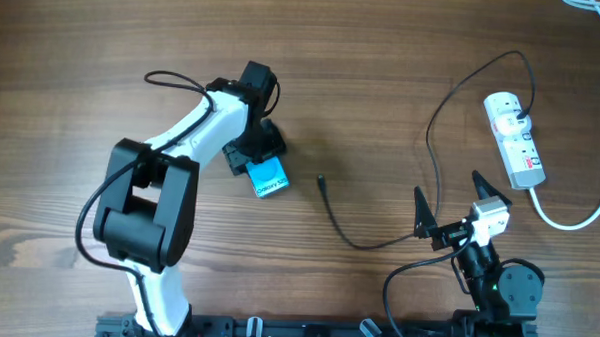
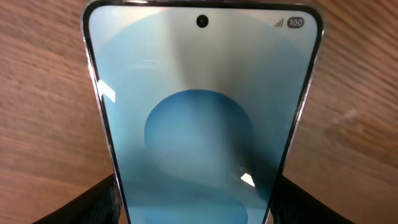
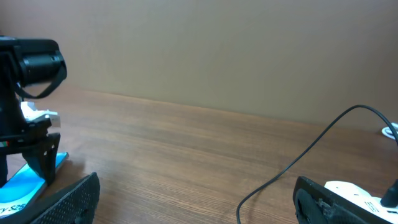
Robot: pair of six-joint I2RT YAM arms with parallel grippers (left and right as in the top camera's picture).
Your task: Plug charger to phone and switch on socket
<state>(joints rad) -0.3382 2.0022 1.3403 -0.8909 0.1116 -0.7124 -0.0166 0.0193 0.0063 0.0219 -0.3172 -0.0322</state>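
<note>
wooden table point(image 1: 383, 91) with the phone point(image 1: 270, 177) held tilted in the left gripper left of centre, the charger point(image 1: 428, 133) snaking across the middle to the socket point(image 1: 513, 138) at the right, a white cord point(image 1: 578, 223) looping beside it

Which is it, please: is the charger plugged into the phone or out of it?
Out: the charger's tip lies free on the table, apart from the phone.
</note>
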